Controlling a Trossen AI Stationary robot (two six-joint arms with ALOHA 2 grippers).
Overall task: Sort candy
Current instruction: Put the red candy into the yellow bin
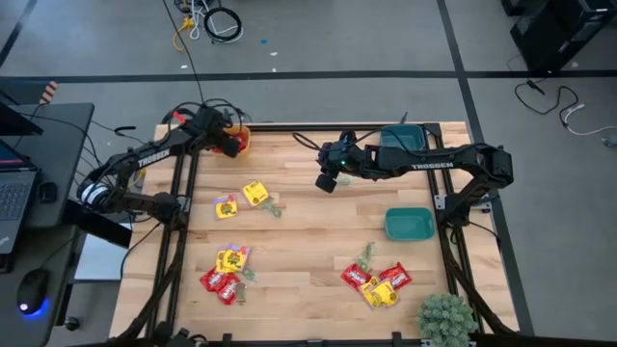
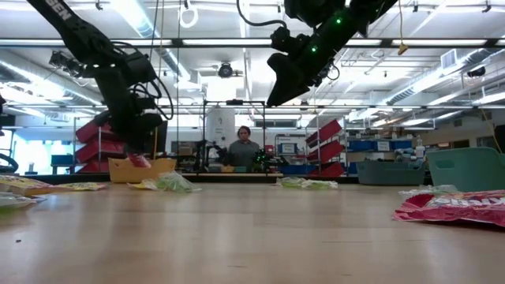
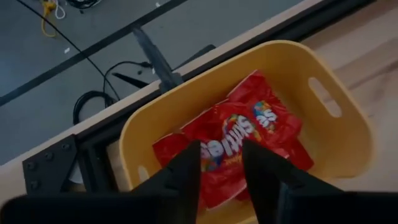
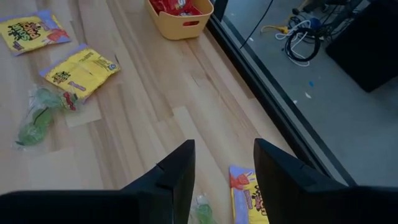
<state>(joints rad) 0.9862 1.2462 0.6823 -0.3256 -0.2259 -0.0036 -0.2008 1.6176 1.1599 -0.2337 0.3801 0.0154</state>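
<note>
1. Red candy packet [image 3: 233, 146] lies in the yellow bowl [image 3: 323, 68] at the surface's far left corner, directly beneath the left gripper [image 3: 221, 171], whose fingers stand apart, holding nothing.
2. Right gripper [image 4: 224, 165] hovers mid-surface near the far edge, open and empty.
3. Yellow packets [image 1: 241, 200] lie farther off, toward the left arm.
</note>
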